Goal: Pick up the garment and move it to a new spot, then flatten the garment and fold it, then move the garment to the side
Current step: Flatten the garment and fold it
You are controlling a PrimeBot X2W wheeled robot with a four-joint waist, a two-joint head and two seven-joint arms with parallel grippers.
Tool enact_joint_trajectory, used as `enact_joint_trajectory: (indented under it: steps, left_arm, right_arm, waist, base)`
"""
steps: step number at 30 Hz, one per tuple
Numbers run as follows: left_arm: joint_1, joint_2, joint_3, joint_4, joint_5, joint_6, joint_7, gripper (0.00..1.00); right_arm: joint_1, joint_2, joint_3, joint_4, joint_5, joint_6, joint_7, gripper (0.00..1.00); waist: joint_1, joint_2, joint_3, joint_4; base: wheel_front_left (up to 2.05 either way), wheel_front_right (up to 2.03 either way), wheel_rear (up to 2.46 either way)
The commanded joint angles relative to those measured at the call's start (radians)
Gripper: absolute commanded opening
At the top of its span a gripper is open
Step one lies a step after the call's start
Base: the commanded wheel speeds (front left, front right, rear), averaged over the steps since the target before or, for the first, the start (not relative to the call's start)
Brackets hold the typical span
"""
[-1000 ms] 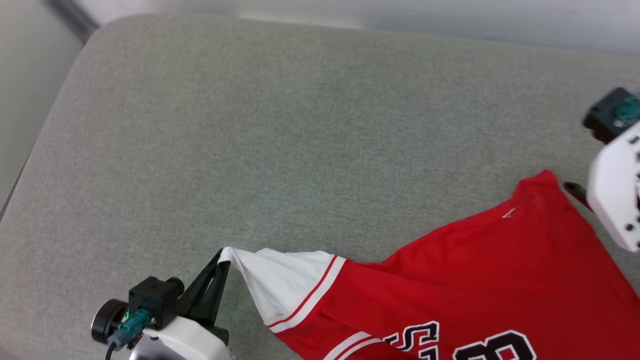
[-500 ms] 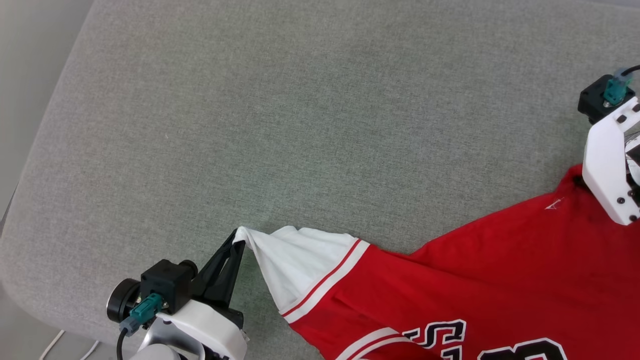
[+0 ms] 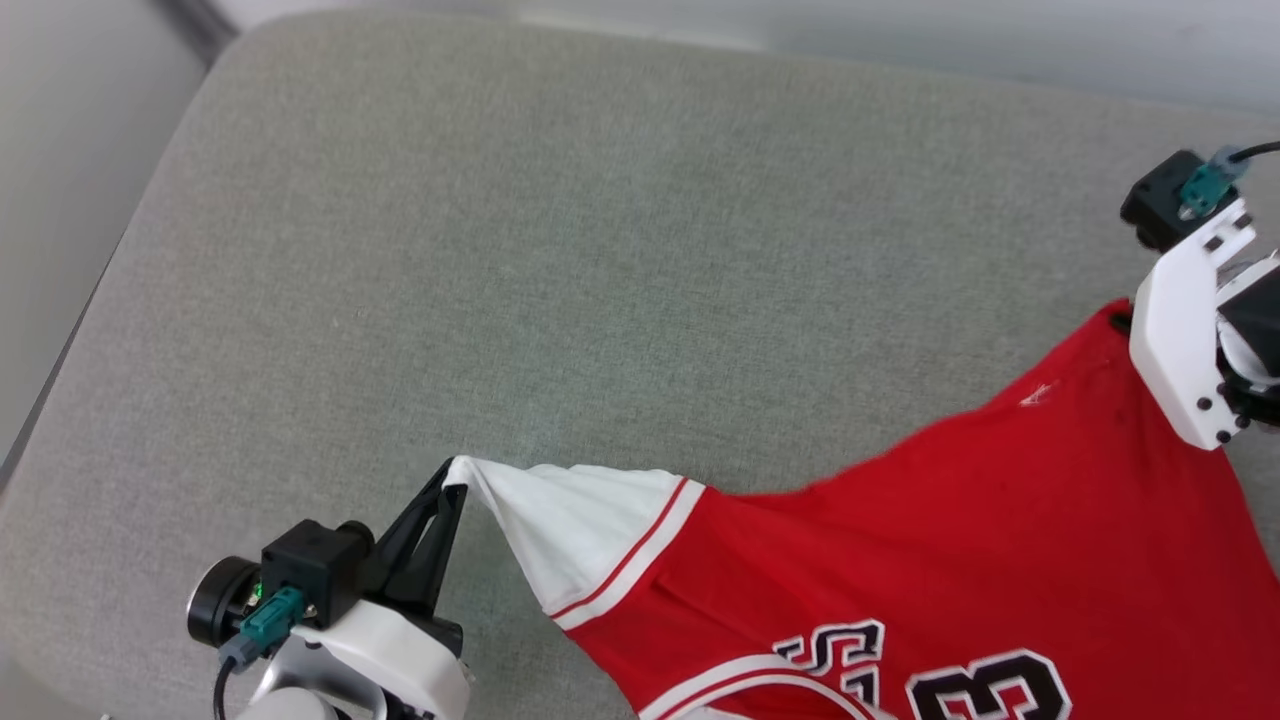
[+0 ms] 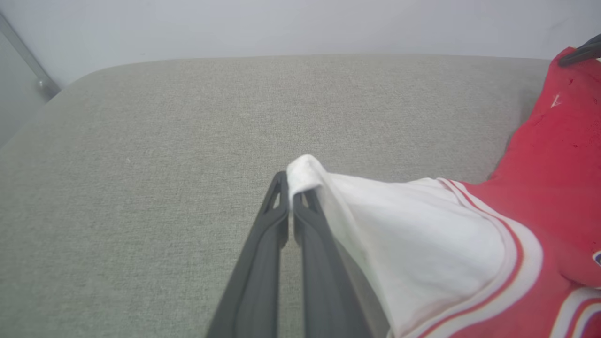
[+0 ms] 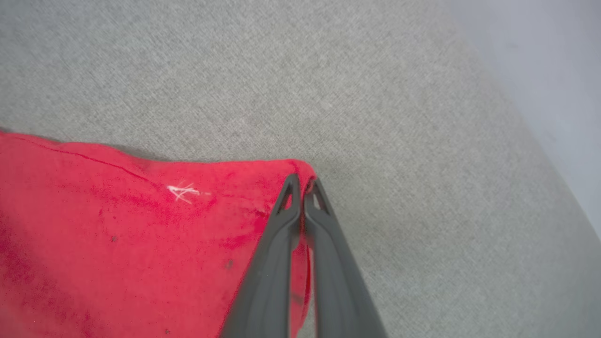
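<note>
The red jersey [image 3: 950, 520] hangs stretched over the lower right of the head view, its black white-outlined letters and numerals at the bottom edge. My left gripper [image 3: 450, 480] is shut on the tip of the white sleeve [image 3: 570, 520]; the left wrist view shows that sleeve tip [image 4: 305, 171] pinched between the closed fingers [image 4: 277, 220]. At the far right, my right gripper [image 3: 1122, 320] holds a red corner, mostly behind its white wrist housing. In the right wrist view that gripper [image 5: 303, 183] is shut on the red corner [image 5: 263, 183], beside a small white logo.
A grey fabric cushion [image 3: 600, 250] lies under everything, with its rounded far edge against a pale wall [image 4: 281, 23]. The cushion's left edge drops off toward a pale floor [image 3: 60, 150]. Bare cushion stretches above and left of the jersey.
The head camera dipped and came back, shifting the whole picture. My left gripper has stayed shut and my right gripper has just closed on the jersey, which now sits slightly farther up the cushion, stretched between them.
</note>
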Motion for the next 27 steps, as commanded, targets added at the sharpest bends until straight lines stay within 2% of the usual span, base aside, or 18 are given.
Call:
enact_joint_trajectory:
  steps: [1, 8, 14, 20, 27]
  left_arm:
    - [-0.004, 0.010, 0.009, -0.007, 0.006, 0.005, -0.001, 0.00]
    - [-0.103, 0.051, 0.043, -0.043, 0.025, -0.009, 0.020, 0.00]
    - [-0.300, 0.054, 0.076, -0.059, 0.054, -0.047, 0.065, 0.00]
    - [-0.576, 0.037, 0.110, -0.018, 0.085, -0.109, 0.116, 0.00]
    - [-0.919, -0.013, 0.141, 0.103, 0.120, -0.180, 0.151, 0.00]
  right_arm:
    - [-0.012, -0.011, -0.005, -0.004, 0.011, 0.000, -0.039, 0.00]
    - [0.017, -0.042, -0.060, -0.033, 0.058, -0.001, -0.186, 0.00]
    - [-0.023, -0.034, -0.144, -0.065, 0.045, 0.000, -0.290, 0.00]
    - [-0.116, 0.000, -0.237, -0.070, -0.018, 0.000, -0.354, 0.00]
    - [-0.319, 0.073, -0.324, -0.022, -0.121, -0.001, -0.382, 0.00]
  waist:
    - [-0.0001, 0.0000, -0.066, -0.030]
    - [-0.0001, 0.0000, -0.163, -0.070]
    - [-0.0001, 0.0000, -0.187, -0.112]
    - [-0.0001, 0.0000, -0.142, -0.148]
    - [-0.0001, 0.0000, -0.049, -0.177]
  base:
    - [0.00, 0.00, 0.00]
    - [0.00, 0.00, 0.00]
    - [0.00, 0.00, 0.00]
    - [0.00, 0.00, 0.00]
    - [0.00, 0.00, 0.00]
